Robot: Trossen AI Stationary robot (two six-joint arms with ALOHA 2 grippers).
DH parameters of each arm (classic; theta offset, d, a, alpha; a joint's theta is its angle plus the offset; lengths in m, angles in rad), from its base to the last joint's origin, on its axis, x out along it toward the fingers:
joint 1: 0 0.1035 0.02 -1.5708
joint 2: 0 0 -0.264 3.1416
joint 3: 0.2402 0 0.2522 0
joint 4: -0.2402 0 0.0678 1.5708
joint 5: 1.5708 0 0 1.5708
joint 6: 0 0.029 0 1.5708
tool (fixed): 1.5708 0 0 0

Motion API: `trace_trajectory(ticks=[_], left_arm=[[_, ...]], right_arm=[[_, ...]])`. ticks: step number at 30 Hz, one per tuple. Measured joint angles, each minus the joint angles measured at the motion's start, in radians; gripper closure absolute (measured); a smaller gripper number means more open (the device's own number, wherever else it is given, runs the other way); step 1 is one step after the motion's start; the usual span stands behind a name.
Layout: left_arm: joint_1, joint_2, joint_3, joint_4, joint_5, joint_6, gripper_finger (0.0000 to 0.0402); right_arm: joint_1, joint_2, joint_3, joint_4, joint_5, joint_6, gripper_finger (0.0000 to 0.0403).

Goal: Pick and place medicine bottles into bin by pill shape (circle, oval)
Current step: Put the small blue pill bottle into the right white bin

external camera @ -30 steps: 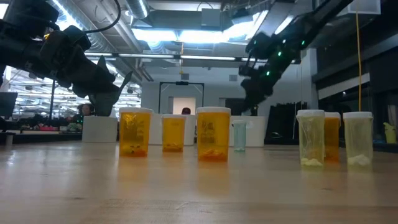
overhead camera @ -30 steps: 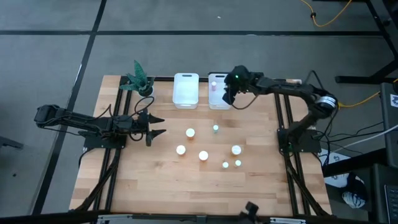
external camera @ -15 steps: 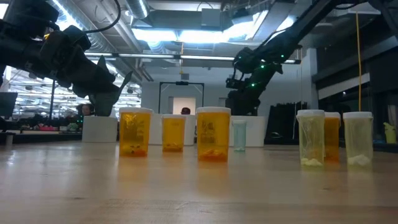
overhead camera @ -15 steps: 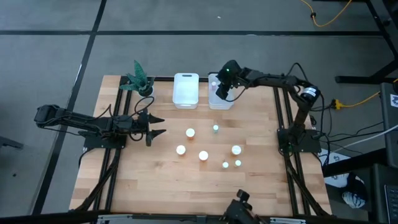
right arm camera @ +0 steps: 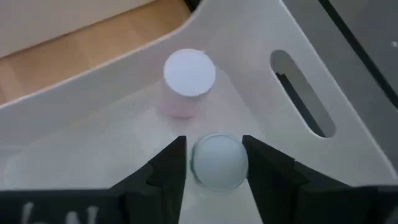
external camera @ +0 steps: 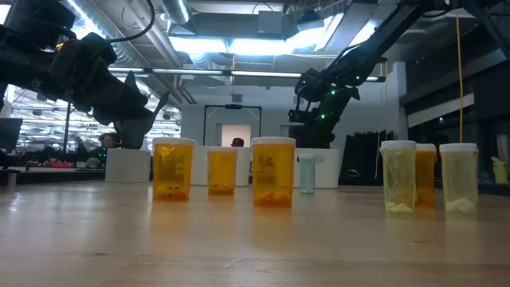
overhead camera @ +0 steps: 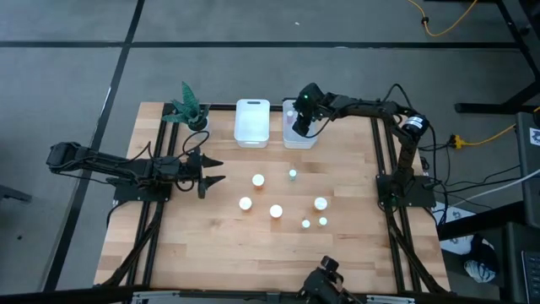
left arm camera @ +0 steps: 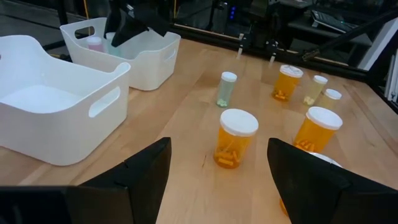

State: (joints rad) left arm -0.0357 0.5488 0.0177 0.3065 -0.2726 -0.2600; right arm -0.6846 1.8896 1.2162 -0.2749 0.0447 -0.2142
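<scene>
Two arms over the wooden surface [overhead camera: 211, 245]. Left arm sat at the left edge, its gripper [overhead camera: 213, 170] spread wide, holding nothing, pointed toward the loose bottles. Right arm reached across to the far edge, right gripper [overhead camera: 302, 124] down inside the right bin [overhead camera: 289, 139].

Two white bins stood side by side at the far edge: left bin [overhead camera: 252, 123] showed nothing inside, right bin carried a pink bottle [right arm camera: 188, 81] upright near its handle slot. Right gripper's fingers [right arm camera: 166, 169] flanked a pale bluish bottle [right arm camera: 217, 162] in that bin, just beside the pink one; jaws narrow, a thin gap each side of the cap, so cannot tell if it was gripped or let go.

Seven bottles stood upright on the surface, mid to right: four orange ones [external camera: 273, 172] with white caps, a slim pale green one [left arm camera: 226, 89] nearest the bins, two small pale ones [overhead camera: 313, 223] close together toward the near side.

Small potted plant [overhead camera: 189, 107] sat at the far left corner, well apart from the bottles.
</scene>
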Motion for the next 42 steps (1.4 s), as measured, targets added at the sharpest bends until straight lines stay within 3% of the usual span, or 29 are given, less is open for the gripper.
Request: trace_trajectory(ticks=[7, 15, 20, 25, 34, 42], left_arm=[[0.0, 0.0, 0.0, 0.0, 0.0, 0.0, 0.0143], [0.0, 0.0, 0.0, 0.0, 0.0, 0.0, 0.0143], [0.0, 0.0, 0.0, 0.0, 0.0, 0.0, 0.0143], [0.0, 0.0, 0.0, 0.0, 0.0, 0.0, 0.0143], [0.0, 0.0, 0.0, 0.0, 0.0, 0.0, 0.0143], [0.0, 0.0, 0.0, 0.0, 0.0, 0.0, 0.0143]], right_arm=[[0.0, -0.012, 0.0, -0.011, 0.04, 0.0, 0.0197], [0.0, -0.124, 0.0, -0.083, 0.035, 0.029, 0.0192], [0.024, -0.229, -0.001, -0.215, -0.142, 0.082, 0.0192], [0.146, -0.332, -0.027, -0.292, -0.283, 0.081, 0.0192], [0.434, -0.461, -0.224, -0.274, -0.264, 0.079, 0.0192], [0.536, -0.461, -0.432, -0.037, -0.182, 0.103, 0.0192]])
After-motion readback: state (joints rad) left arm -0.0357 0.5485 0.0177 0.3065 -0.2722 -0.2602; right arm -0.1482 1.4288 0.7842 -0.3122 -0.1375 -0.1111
